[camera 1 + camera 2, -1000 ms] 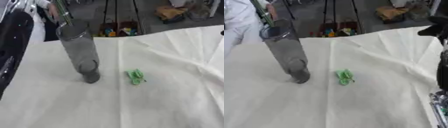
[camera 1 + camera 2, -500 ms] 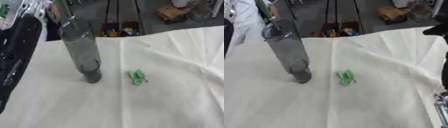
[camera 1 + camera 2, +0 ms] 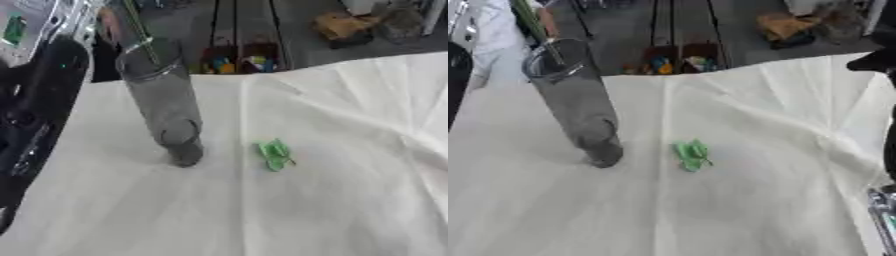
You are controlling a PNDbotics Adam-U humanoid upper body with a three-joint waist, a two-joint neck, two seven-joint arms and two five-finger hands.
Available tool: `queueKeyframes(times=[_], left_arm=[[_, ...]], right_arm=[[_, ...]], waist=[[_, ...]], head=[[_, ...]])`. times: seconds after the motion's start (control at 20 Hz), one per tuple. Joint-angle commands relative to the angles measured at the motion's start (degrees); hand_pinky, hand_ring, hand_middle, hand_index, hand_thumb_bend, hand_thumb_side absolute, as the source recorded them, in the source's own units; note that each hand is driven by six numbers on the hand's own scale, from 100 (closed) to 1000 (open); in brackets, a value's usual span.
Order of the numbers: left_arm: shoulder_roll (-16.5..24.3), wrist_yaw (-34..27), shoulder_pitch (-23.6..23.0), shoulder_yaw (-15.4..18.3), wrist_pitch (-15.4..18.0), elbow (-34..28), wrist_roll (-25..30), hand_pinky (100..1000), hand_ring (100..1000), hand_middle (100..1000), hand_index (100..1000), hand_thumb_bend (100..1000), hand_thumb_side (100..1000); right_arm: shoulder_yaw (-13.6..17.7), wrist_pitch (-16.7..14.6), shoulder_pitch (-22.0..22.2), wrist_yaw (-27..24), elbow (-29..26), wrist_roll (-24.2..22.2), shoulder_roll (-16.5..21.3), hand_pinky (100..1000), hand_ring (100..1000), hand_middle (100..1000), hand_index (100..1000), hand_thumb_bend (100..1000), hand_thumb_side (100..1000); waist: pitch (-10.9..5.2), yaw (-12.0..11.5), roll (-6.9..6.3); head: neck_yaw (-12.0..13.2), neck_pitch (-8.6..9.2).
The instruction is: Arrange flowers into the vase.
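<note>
White cloth-covered table: tall clear glass vase upright, green stem entering its mouth, moved lower over last second. Small green leafy sprig lies beside it. Hands' states: cannot tell.

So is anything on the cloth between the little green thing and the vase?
No. The green thing lies on bare white cloth just right of the vase, with nothing visible between them.
</note>
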State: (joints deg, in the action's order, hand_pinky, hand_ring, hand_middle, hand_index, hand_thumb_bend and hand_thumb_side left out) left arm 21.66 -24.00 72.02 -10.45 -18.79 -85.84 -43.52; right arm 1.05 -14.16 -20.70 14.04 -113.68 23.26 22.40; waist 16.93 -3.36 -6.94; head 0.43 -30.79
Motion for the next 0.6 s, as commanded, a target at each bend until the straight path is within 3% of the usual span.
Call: queueKeyframes(times=[0.05,0.6], left_arm=[[0.8,0.6,0.7,-0.1,-8.8,-1.2,-8.4,100,100,100,100,100,607],[-0.1,0.4,-0.6,-0.7,-9.1,-2.5,-8.4,100,100,100,100,100,605]], right_arm=[[0.3,-0.1,-0.8,-0.5,-0.9,0.2,0.3,620,556,486,738,100,993],[0.2,-0.1,-1.1,-0.6,-0.9,0.1,0.1,623,556,485,738,100,994]], waist=[[-0.96,0.1,0.47],[-0.46,0.2,0.57]], head=[[0.0,0.64],[0.0,0.85]])
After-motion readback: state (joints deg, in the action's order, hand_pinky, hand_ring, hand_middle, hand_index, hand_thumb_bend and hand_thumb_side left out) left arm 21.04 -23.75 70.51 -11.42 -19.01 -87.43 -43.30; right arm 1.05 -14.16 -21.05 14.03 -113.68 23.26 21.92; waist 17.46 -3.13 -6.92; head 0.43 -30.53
